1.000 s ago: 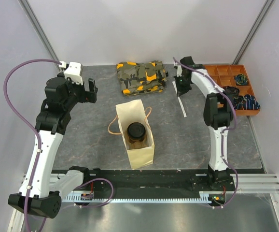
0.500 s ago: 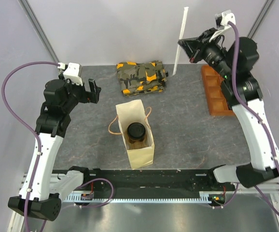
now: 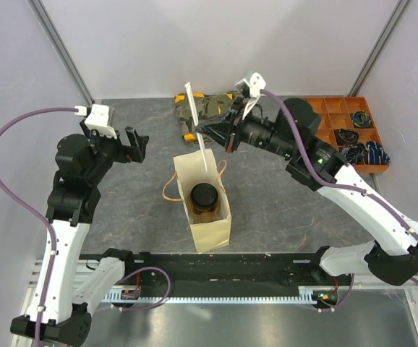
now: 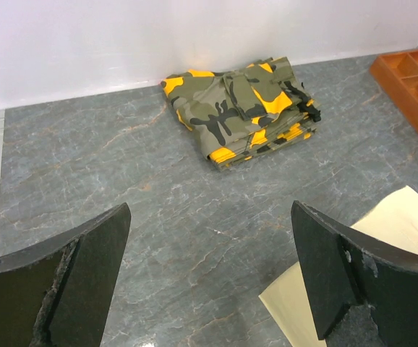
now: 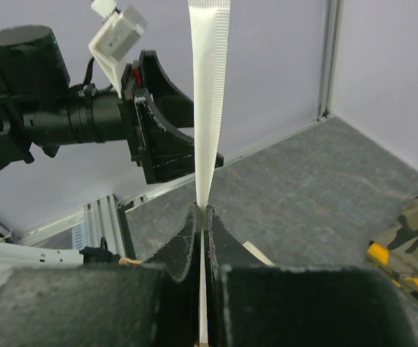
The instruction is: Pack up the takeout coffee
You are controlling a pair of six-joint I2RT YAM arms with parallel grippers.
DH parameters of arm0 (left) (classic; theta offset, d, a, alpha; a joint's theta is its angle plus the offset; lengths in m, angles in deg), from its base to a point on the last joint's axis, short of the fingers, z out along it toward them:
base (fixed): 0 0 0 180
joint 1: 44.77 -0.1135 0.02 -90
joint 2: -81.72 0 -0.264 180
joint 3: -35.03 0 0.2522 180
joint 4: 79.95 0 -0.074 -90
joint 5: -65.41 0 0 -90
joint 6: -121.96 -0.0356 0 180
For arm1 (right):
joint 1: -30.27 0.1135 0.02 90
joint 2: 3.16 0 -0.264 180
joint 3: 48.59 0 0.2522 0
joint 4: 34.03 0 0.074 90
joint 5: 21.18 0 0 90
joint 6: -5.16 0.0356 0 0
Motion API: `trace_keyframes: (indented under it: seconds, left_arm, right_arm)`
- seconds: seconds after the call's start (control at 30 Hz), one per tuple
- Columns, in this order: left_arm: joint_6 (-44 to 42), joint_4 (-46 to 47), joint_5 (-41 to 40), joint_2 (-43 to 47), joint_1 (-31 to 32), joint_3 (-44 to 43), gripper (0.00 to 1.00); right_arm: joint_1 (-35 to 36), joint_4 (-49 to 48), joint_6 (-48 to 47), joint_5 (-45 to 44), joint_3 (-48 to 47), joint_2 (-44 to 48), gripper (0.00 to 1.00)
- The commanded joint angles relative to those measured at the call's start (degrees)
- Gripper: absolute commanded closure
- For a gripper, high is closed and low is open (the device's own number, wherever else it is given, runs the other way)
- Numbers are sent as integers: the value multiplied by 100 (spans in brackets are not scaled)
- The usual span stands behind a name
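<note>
right tool point(image 5: 202, 214): clamps white strip point(image 5: 209, 87) | takeout coffee point(image 3: 204, 195): inside bag point(image 3: 213, 233)

1. The right claw point(image 5: 202, 214) is pinching a flat white strip point(image 5: 210, 87), its jaws pressing tight against the strip's middle.
2. The strip is standing upright and running out past the top edge.
3. Behind the strip and to its left, the left claw point(image 5: 184, 134) is hanging with its fingers spread apart.
4. Right of the strip and low down, a camouflage cloth point(image 5: 411, 235) is lying on the grey tabletop point(image 5: 317, 173).
</note>
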Motion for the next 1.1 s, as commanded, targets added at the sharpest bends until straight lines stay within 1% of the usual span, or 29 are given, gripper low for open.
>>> trace_keyframes:
  seconds: [0.0, 0.17, 0.43, 0.47, 0.57, 0.6, 0.67, 0.73, 0.8, 0.83, 0.87, 0.93, 0.97, 1.0, 1.03, 1.07]
  left_arm:
    - [279, 121, 201, 274, -23, 139, 0]
    - [270, 86, 210, 494, -23, 254, 0]
    - [244, 86, 166, 643, -23, 333, 0]
    - [227, 77, 175, 652, -23, 324, 0]
    - [165, -1, 175, 644, -23, 324, 0]
    - [139, -28, 183, 617, -23, 316, 0]
    - [139, -124, 166, 582, -23, 298, 0]
    - [112, -221, 166, 468, -23, 245, 0]
    - [69, -458, 201, 337, -23, 44, 0]
    - [60, -555, 218, 118, -23, -148, 0]
    - [68, -660, 192, 12, -23, -246, 0]
    - [86, -1020, 157, -339, -23, -553, 0]
    - [103, -1143, 157, -454, -23, -659, 0]
    - [103, -1310, 201, -551, -23, -756, 0]
    - [86, -1425, 262, -752, -23, -940, 0]
    - [-53, -1530, 593, -858, -23, -1037, 0]
  right_arm:
    - [425, -207, -15, -504, 115, 91, 100]
    - [785, -5, 73, -962, 739, 328, 100]
    - [953, 268, 3, -875, 1003, 495, 100]
    - [962, 285, 12, -840, 1029, 513, 96]
    - [988, 294, 65, -813, 1100, 566, 77]
    - [988, 294, 73, -830, 1109, 566, 67]
    - [988, 286, 117, -979, 1056, 531, 63]
    - [988, 251, 47, -1059, 828, 496, 56]
    - [988, 233, -32, -1243, 513, 408, 53]
    - [988, 198, -119, -1313, 380, 364, 52]
    - [988, 172, -216, -1427, 266, 294, 48]
    - [953, 128, -418, -1761, -120, 206, 42]
    - [909, 119, -514, -1832, -261, 110, 36]
    - [805, 119, -515, -2050, -480, 74, 32]
    - [516, 127, -507, -2061, -560, 30, 27]
    - [357, 127, -481, -2078, -631, -22, 14]
